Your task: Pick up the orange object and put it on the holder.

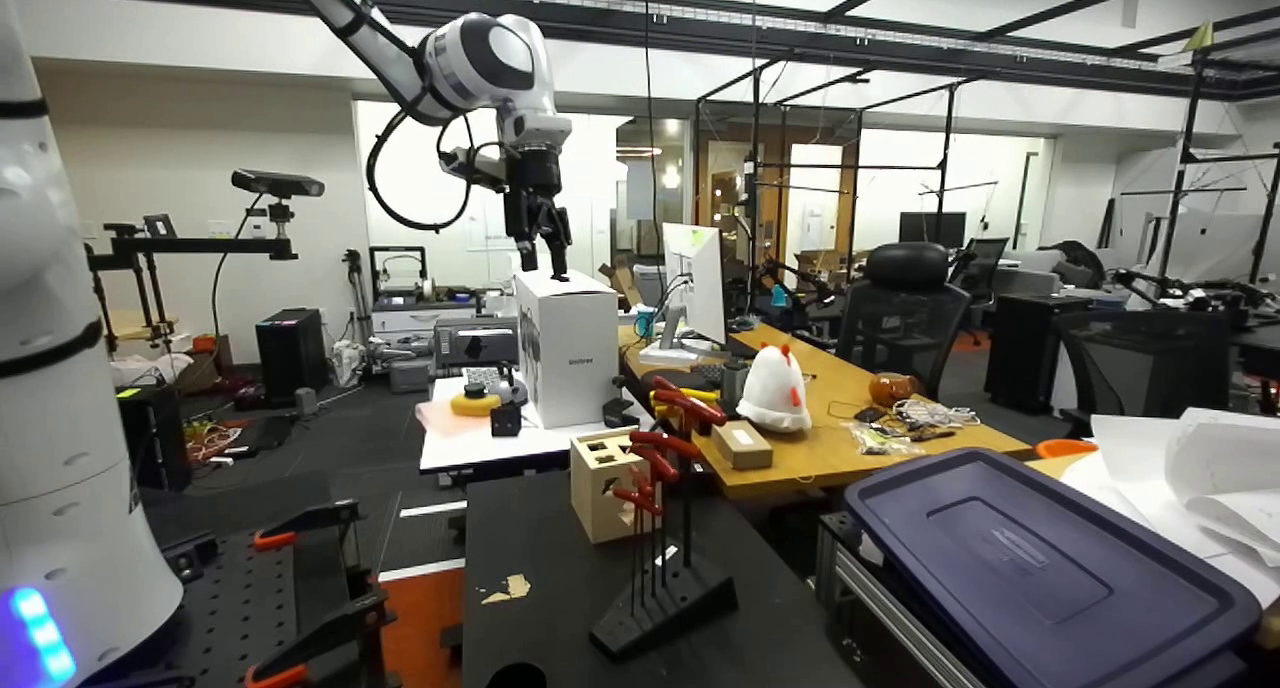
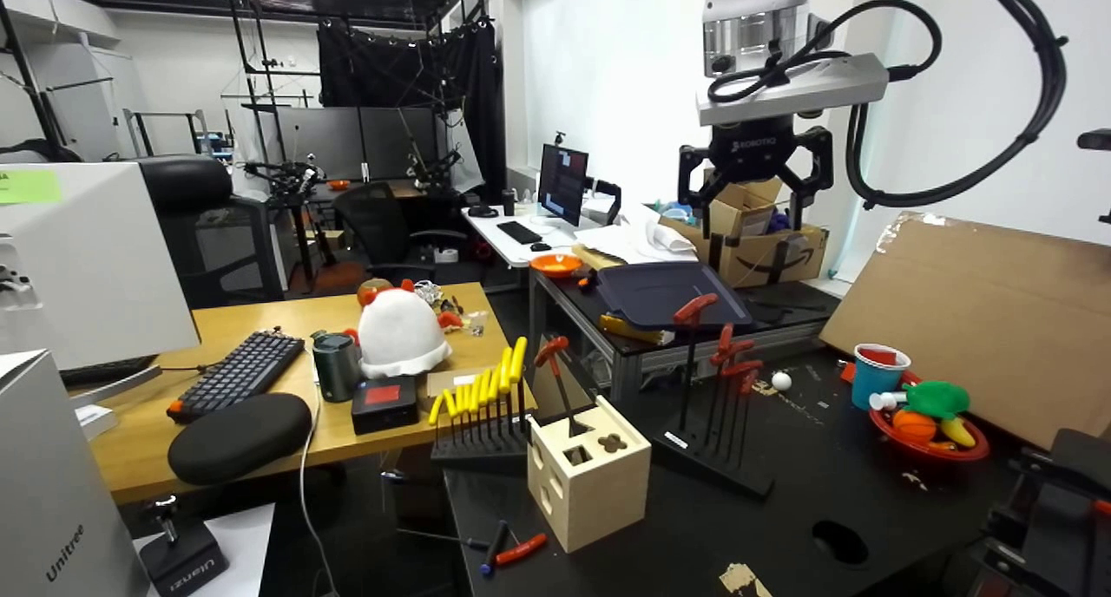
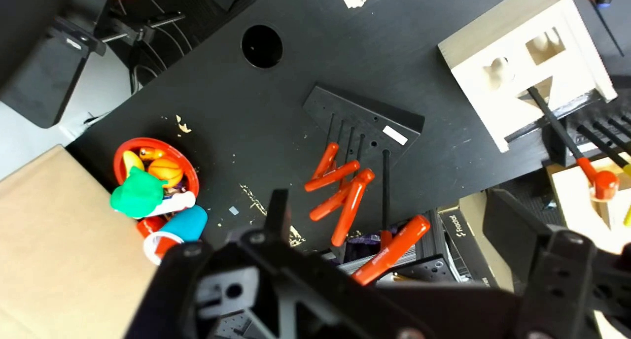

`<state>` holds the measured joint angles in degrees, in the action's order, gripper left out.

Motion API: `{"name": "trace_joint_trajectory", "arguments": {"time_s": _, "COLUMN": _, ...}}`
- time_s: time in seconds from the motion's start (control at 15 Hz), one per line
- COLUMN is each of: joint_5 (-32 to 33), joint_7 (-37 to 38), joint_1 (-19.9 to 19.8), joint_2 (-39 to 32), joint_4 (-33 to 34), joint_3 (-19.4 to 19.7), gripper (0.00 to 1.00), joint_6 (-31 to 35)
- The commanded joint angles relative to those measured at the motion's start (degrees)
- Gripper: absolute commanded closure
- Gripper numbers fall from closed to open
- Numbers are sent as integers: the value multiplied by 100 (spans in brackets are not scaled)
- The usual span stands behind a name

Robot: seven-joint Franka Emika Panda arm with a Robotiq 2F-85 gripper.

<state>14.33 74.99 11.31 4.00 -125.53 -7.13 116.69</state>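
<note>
Nothing sits in my gripper, whose fingers are spread wide, high above the black table. The pale wooden block stands on the tabletop with cut-out shapes in its faces. An orange T-handled key sticks up out of a triangular hole in its top. Beside the block, a sloped black stand, the holder, bears several similar orange-handled keys. In the wrist view those handles appear between my fingertips, far below them. Which orange piece the task means, I cannot tell.
A red bowl of toys and a blue cup stand near a cardboard panel. Yellow-handled keys rise behind the block. Loose tools lie by its base. A tall white box stands on a neighbouring table.
</note>
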Motion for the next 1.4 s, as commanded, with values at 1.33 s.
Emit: {"name": "trace_joint_trajectory", "arguments": {"time_s": 1.33, "joint_5": -2108, "joint_7": -5792, "joint_1": -905, "joint_2": 2684, "joint_4": -1707, "joint_3": 383, "gripper": 0, "joint_6": -351}}
